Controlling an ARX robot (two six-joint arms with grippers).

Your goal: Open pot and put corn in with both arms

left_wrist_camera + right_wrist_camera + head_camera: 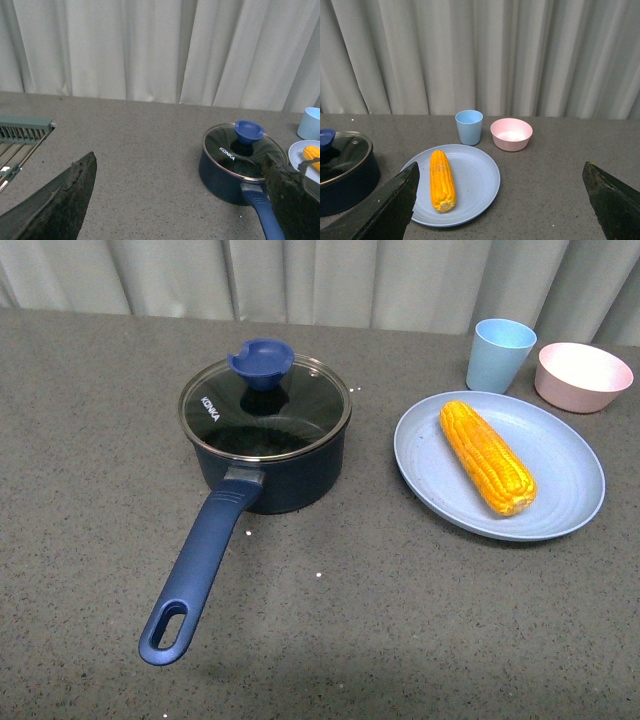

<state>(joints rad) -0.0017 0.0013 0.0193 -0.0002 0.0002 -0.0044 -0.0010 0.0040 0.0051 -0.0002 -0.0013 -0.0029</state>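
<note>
The dark navy pot (270, 465) stands left of centre, closed by a glass lid (265, 408) with a blue knob (262, 360); its long blue handle (200, 565) points toward me. The corn (487, 456) lies on a pale blue plate (560, 455) to the right. Neither arm shows in the front view. My left gripper (180, 200) is open and empty, well short of the pot (225, 175). My right gripper (500, 200) is open and empty, back from the plate (475, 175) and corn (442, 180).
A pale blue cup (500, 353) and a pink bowl (583, 376) stand behind the plate, near the curtain. A grey-green rack (22, 132) shows at the edge of the left wrist view. The table is dark grey speckled stone.
</note>
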